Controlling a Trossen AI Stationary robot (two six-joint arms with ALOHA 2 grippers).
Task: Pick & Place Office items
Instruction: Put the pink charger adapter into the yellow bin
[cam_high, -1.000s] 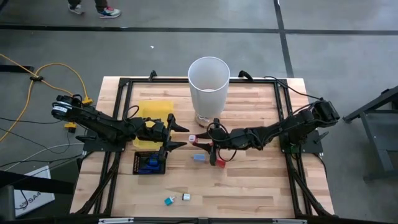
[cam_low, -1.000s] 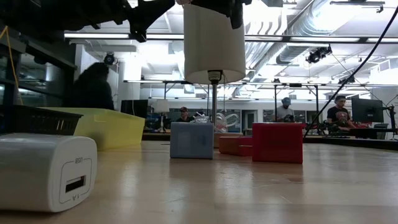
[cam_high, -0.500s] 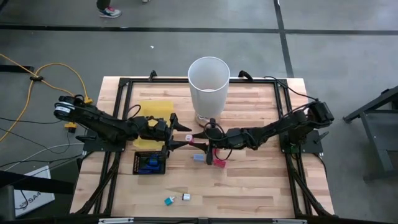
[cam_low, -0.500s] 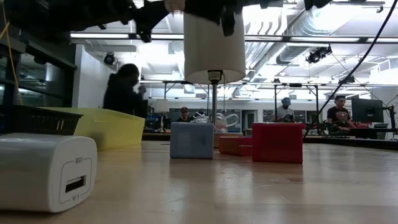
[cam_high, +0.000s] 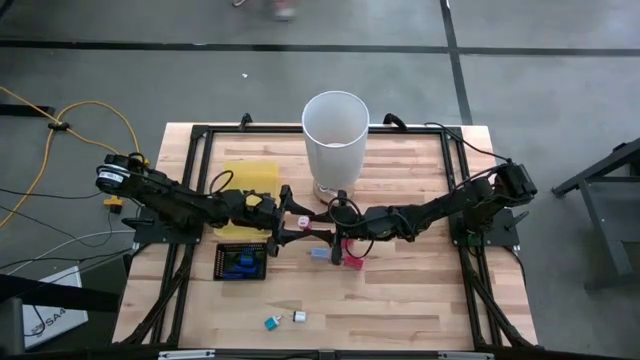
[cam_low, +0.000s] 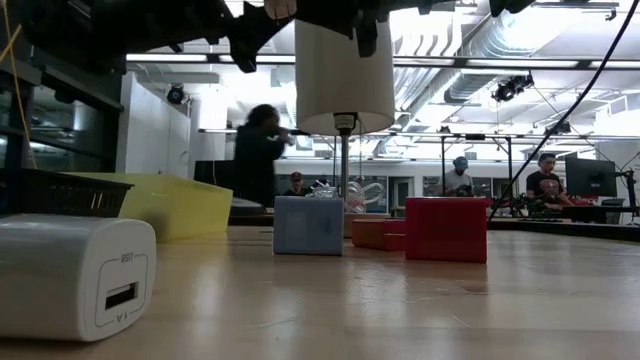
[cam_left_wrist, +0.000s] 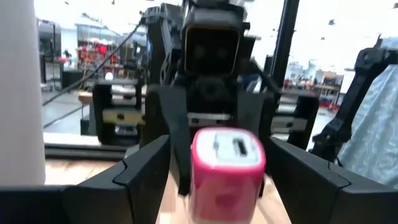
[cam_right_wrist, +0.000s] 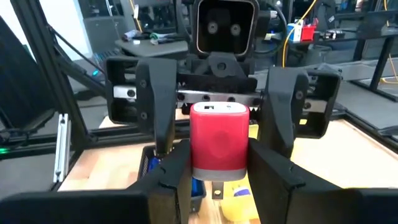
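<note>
A pink block with a white end (cam_right_wrist: 219, 140) hangs above the table's middle, and my right gripper (cam_right_wrist: 219, 177) is shut on it. My left gripper (cam_left_wrist: 214, 171) faces it, open, with one finger on either side of the block (cam_left_wrist: 227, 171) and a gap at each. In the high view the block (cam_high: 303, 221) sits between the two grippers. On the table lie a light blue block (cam_high: 320, 253), a red block (cam_high: 352, 261), a teal piece (cam_high: 270, 322) and a white piece (cam_high: 298, 317). My right gripper pinches the pink block's two opposite sides (cam_right_wrist: 200, 163) between its two fingers, on the half away from the white end. The fingers lie level and come from the table's right side. The block is lifted clear of the table.
A lamp with a tall white shade (cam_high: 336, 135) stands at the far middle. A yellow tray (cam_high: 248, 178) and a black mesh tray (cam_high: 225, 268) with blue pieces lie on the left. A person moves in the room beyond the table.
My left gripper has gone toward the table's right edge, up to the pink block, and its open fingers now stand on either side of it. The block has stayed in place in my right gripper. A person has walked across the background.
</note>
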